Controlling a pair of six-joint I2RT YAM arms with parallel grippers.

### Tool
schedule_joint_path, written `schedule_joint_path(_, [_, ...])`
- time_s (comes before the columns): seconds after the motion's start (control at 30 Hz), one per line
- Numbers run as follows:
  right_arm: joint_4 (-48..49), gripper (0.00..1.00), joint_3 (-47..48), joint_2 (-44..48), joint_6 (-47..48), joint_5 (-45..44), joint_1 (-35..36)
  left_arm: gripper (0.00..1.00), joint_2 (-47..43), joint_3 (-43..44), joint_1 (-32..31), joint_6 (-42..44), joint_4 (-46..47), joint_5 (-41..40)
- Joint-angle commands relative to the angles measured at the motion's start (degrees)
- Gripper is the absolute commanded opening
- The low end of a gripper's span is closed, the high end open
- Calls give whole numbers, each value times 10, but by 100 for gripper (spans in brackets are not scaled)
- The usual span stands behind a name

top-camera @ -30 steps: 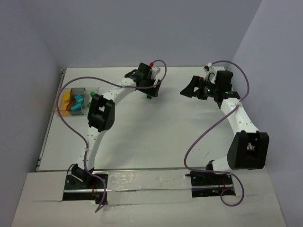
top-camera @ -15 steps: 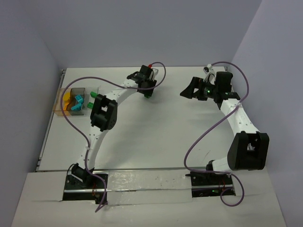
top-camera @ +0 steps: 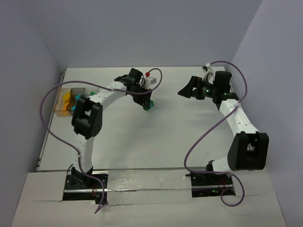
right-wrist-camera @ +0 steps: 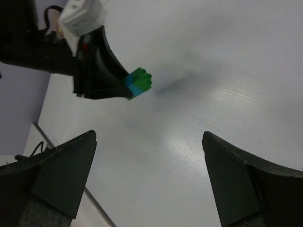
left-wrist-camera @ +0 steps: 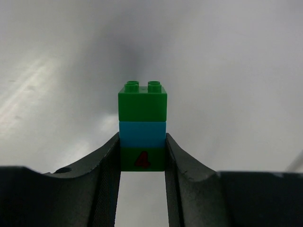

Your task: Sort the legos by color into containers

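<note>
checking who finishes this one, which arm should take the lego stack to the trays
Left. Its jaws are clamped on the green-blue-green stack, and the trays sit on its side; the right arm's jaws hang open, away from it.

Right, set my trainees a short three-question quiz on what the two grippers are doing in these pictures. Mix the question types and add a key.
1. True or false: the left gripper is shut on a lego stack, with a finger on each side.
2. The stack's middle brick is: A orange, B blue, C yellow.
3. Fill in: the right gripper is ____ and holds nothing.

Key: 1 true; 2 B; 3 open.
</note>
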State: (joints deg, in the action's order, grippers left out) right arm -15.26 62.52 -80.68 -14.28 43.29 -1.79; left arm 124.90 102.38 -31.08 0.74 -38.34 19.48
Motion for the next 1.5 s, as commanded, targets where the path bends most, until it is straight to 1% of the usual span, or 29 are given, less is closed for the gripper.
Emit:
schedule_joint_path(0.0, [107,100,-32,34,-56,68,44,0,-157,-42,21,63,13,285])
schedule_joint_path(0.07, [122,100,-38,36,-57,83,62,0,-175,-49,30,69,-2,358])
schedule_joint_path(0.1, [129,100,-38,35,-56,98,70,0,-181,-50,34,74,-26,412])
schedule_joint_path(0.13, [130,100,-38,35,-57,99,78,0,-181,-48,38,79,-42,417])
schedule_joint_path(0.17, [138,100,-41,35,-62,111,91,0,-183,-49,45,83,-62,457])
schedule_joint_path(0.2, [154,100,-45,37,-68,118,97,0,-184,-48,48,89,-76,475])
schedule_joint_path(0.23, [182,100,-50,42,-76,126,103,0,-184,-47,51,98,-89,494])
schedule_joint_path(0.27, [212,100,-59,54,-91,141,112,0,-184,-47,55,113,-109,530])
schedule_joint_path(0.37, [256,100,-64,66,-118,175,126,0,-175,-31,57,173,-168,559])
schedule_joint_path(0.43, [281,100,-62,66,-132,191,129,0,-169,-27,58,188,-199,568])
schedule_joint_path(0.5, [278,100,-59,66,-135,197,134,0,-166,-23,57,203,-210,572])
schedule_joint_path(0.57, [240,100,-43,64,-84,189,146,0,-162,-16,57,215,-227,574])
schedule_joint_path(0.63, [171,99,-24,60,-18,169,172,0,-158,-14,57,216,-230,578])
schedule_joint_path(0.7, [135,98,-16,53,1,159,188,0,-158,-14,57,217,-231,579])
schedule_joint_path(0.9, [136,97,-12,18,-33,167,198,0,-171,-23,57,214,-226,579])
schedule_joint_path(1.0, [175,95,-15,16,-64,184,198,0,-180,-33,57,204,-212,574])
schedule_joint_path(1.13, [199,90,-8,1,-96,210,199,0,-184,-35,56,212,-216,572])
schedule_joint_path(1.3, [251,85,-17,-20,-148,258,206,0,-184,-34,56,222,-224,579])
schedule_joint_path(1.4, [242,84,-16,-21,-138,256,213,0,-183,-33,57,218,-223,580])
schedule_joint_path(1.47, [203,83,-6,-23,-98,242,222,0,-181,-29,56,219,-224,580])
